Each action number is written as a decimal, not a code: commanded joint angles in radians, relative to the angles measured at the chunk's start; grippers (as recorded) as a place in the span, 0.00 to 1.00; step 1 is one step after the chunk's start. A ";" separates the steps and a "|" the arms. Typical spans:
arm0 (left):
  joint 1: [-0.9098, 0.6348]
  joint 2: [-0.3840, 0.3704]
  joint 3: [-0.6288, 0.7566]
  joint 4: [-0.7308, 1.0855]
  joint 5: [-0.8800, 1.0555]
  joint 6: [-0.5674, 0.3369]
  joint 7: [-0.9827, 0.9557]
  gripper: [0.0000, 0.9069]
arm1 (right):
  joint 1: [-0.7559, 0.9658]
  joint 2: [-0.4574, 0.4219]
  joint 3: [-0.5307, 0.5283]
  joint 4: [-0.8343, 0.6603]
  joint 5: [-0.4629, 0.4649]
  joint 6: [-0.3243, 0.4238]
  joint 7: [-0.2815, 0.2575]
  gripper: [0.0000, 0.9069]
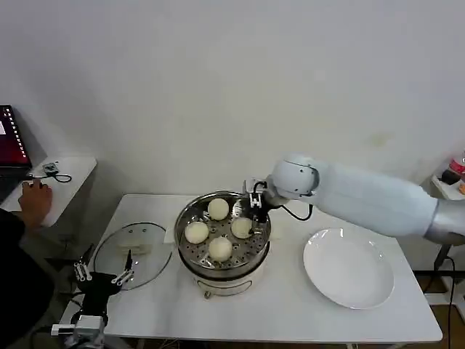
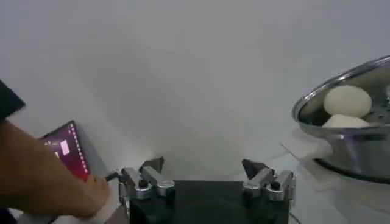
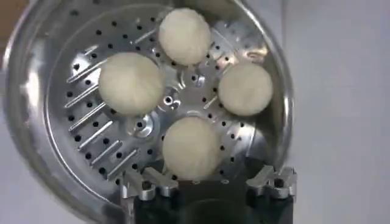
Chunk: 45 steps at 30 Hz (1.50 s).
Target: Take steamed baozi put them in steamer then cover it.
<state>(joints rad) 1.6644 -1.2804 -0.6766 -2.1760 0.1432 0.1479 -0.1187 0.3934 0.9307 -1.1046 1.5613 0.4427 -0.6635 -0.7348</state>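
The shiny steamer stands mid-table with several off-white baozi on its perforated tray: one at the back, one at the left, one at the front. My right gripper hangs open over the right side of the tray. The right-hand baozi lies just ahead of its spread fingers, ungripped. A glass lid lies flat on the table left of the steamer. My left gripper waits open at the table's near-left corner, beside the lid.
A flat white plate lies right of the steamer, under my right arm. A small side table with a laptop stands at the far left. From the left wrist, the steamer wall shows with two baozi.
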 commanded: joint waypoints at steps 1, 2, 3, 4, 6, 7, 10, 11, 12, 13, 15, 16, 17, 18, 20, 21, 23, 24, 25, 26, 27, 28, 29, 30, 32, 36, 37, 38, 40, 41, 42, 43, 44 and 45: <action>-0.004 0.001 0.006 0.007 -0.037 0.013 0.000 1.00 | -0.097 -0.232 0.192 0.237 0.115 0.014 0.265 1.00; -0.004 0.003 0.008 0.011 -0.052 0.021 -0.001 1.00 | -0.137 -0.256 0.241 0.260 0.119 0.020 0.316 1.00; -0.004 0.006 0.009 0.012 -0.078 0.036 -0.004 1.00 | -0.193 -0.284 0.286 0.280 0.123 0.021 0.378 1.00; -0.005 0.011 0.009 0.017 -0.101 0.055 -0.003 1.00 | -0.259 -0.308 0.337 0.300 0.125 0.031 0.438 1.00; -0.006 0.023 0.006 0.038 -0.112 0.067 -0.001 1.00 | -0.428 -0.342 0.511 0.337 0.133 0.073 0.574 1.00; -0.007 0.030 0.005 0.047 -0.111 0.070 -0.003 1.00 | -0.517 -0.357 0.608 0.359 0.126 0.096 0.647 1.00; -0.008 0.042 0.004 0.065 -0.097 0.075 -0.018 1.00 | -0.725 -0.367 0.792 0.390 0.069 0.183 0.746 1.00; -0.006 0.046 0.004 0.073 -0.078 0.073 -0.018 1.00 | -0.762 -0.371 0.822 0.398 0.056 0.227 0.786 1.00; -0.005 0.048 0.004 0.078 -0.059 0.067 -0.017 1.00 | -0.839 -0.375 0.889 0.405 0.056 0.282 0.821 1.00; -0.002 0.049 0.006 0.080 -0.040 0.060 -0.018 1.00 | -0.946 -0.359 1.040 0.412 0.041 0.321 0.839 1.00; 0.003 0.053 0.012 0.085 -0.016 0.050 -0.019 1.00 | -1.075 -0.327 1.169 0.421 0.004 0.362 0.843 1.00; 0.004 0.053 0.017 0.092 0.013 0.039 -0.023 1.00 | -1.185 -0.300 1.279 0.431 0.000 0.403 0.850 1.00; 0.004 0.052 0.019 0.095 0.029 0.030 -0.021 1.00 | -1.233 -0.287 1.329 0.435 -0.012 0.424 0.853 1.00; 0.006 0.052 0.020 0.098 0.055 0.019 -0.019 1.00 | -1.329 -0.255 1.435 0.445 -0.058 0.461 0.845 1.00; 0.013 0.054 0.024 0.107 0.099 0.002 -0.011 1.00 | -1.438 -0.200 1.561 0.460 -0.100 0.509 0.823 1.00; 0.017 0.054 0.024 0.111 0.127 -0.007 -0.008 1.00 | -1.525 -0.139 1.666 0.479 -0.111 0.527 0.792 1.00; 0.023 0.055 0.022 0.124 0.217 -0.035 0.006 1.00 | -1.653 -0.053 1.838 0.503 -0.108 0.551 0.762 1.00; 0.025 0.057 0.022 0.126 0.243 -0.040 0.011 1.00 | -1.701 -0.014 1.912 0.510 -0.112 0.573 0.737 1.00; 0.026 0.060 0.024 0.137 0.290 -0.051 0.017 1.00 | -1.720 0.002 1.933 0.514 -0.114 0.576 0.733 1.00; 0.026 0.061 0.025 0.141 0.319 -0.056 0.019 1.00 | -1.782 0.068 2.007 0.522 -0.114 0.605 0.697 1.00; 0.025 0.064 0.027 0.148 0.360 -0.063 0.020 1.00 | -1.843 0.120 2.061 0.528 -0.110 0.642 0.664 1.00; 0.020 0.067 0.030 0.163 0.417 -0.079 0.019 1.00 | -1.883 0.159 2.098 0.534 -0.104 0.661 0.645 1.00; 0.017 0.068 0.032 0.172 0.449 -0.089 0.016 1.00 | -1.891 0.173 2.106 0.535 -0.104 0.664 0.642 1.00; 0.011 0.068 0.033 0.186 0.511 -0.108 0.009 1.00 | -1.952 0.225 2.157 0.539 -0.078 0.692 0.615 1.00; -0.013 0.072 0.038 0.225 0.677 -0.132 -0.011 1.00 | -1.991 0.256 2.181 0.537 -0.066 0.715 0.604 1.00; -0.077 0.093 0.043 0.319 0.839 -0.151 -0.048 1.00 | -2.044 0.283 2.198 0.513 -0.075 0.752 0.598 1.00; -0.091 0.103 0.044 0.342 0.862 -0.151 -0.047 1.00 | -2.049 0.287 2.198 0.513 -0.075 0.752 0.599 1.00; -0.102 0.113 0.046 0.366 0.881 -0.151 -0.048 1.00 | -2.055 0.292 2.197 0.517 -0.072 0.750 0.601 1.00; -0.127 0.125 0.052 0.404 0.921 -0.150 -0.044 1.00 | -2.058 0.299 2.193 0.522 -0.066 0.746 0.603 1.00; -0.136 0.129 0.053 0.418 0.933 -0.150 -0.045 1.00 | -2.062 0.304 2.191 0.526 -0.064 0.745 0.602 1.00; -0.148 0.132 0.058 0.433 0.934 -0.149 -0.051 1.00 | -2.064 0.306 2.190 0.528 -0.065 0.747 0.601 1.00; -0.155 0.134 0.060 0.441 0.935 -0.148 -0.050 1.00 | -2.068 0.309 2.189 0.532 -0.068 0.748 0.598 1.00; -0.165 0.137 0.063 0.453 0.940 -0.147 -0.051 1.00 | -2.073 0.315 2.187 0.538 -0.068 0.748 0.597 1.00; -0.179 0.140 0.065 0.462 0.944 -0.147 -0.048 1.00 | -2.077 0.320 2.184 0.543 -0.066 0.747 0.597 1.00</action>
<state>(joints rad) 1.5806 -1.1698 -0.6212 -1.8664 0.8288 0.0309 -0.1501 -1.4867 1.1365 0.9037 2.0731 0.3775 0.0076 -0.1154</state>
